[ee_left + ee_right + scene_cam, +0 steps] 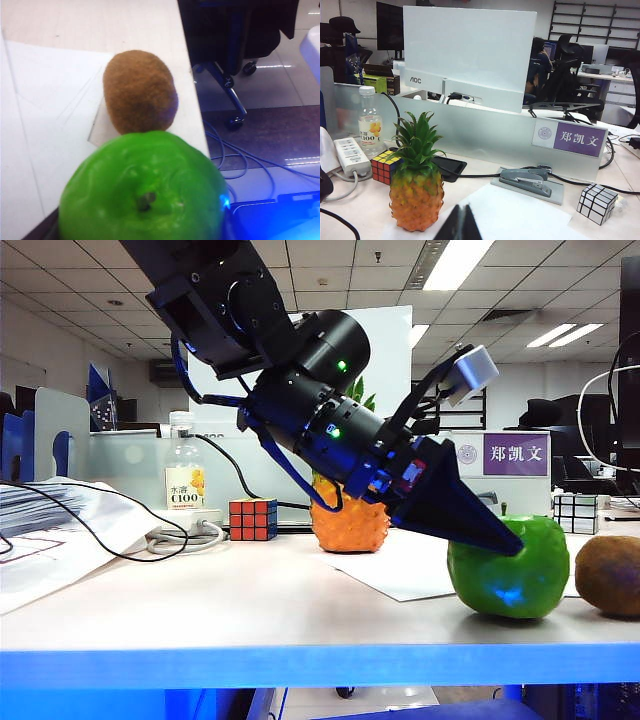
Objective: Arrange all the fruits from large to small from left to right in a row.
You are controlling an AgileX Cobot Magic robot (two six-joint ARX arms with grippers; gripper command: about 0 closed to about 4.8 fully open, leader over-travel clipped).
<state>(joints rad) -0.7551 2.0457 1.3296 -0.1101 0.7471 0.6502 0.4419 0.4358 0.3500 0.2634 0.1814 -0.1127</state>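
On the right side of the worktop (250,610), the left pincer (500,540) reaches down at a slant from the dark arm and meets the green apple (508,568). Its black fingers (465,510) lie against the apple's upper left side in the exterior view. In the left wrist view the apple (145,192) fills the space between the jaws, stem dimple facing the camera, so the pincer stands wide around the fruit; whether it actually squeezes the apple cannot be told from these pictures.

Just right of the apple sits the brown kiwi (608,575), near the edge of the worktop. From the left wrist view the kiwi (140,90) appears just beyond the apple, resting partly on a white sheet of paper (55,115).

Farther back and to the left stands the pineapple (350,525), upright, partly hidden by the arm. A coloured cube (252,519) and a clear bottle (184,475) stand left of it.

The right pincer (460,225) shows only as dark fingertips close together in its own wrist view, raised above the worktop and pointing toward the pineapple (416,192); it holds nothing that can be seen. A stapler (526,180) and a mirrored cube (596,202) lie beyond.
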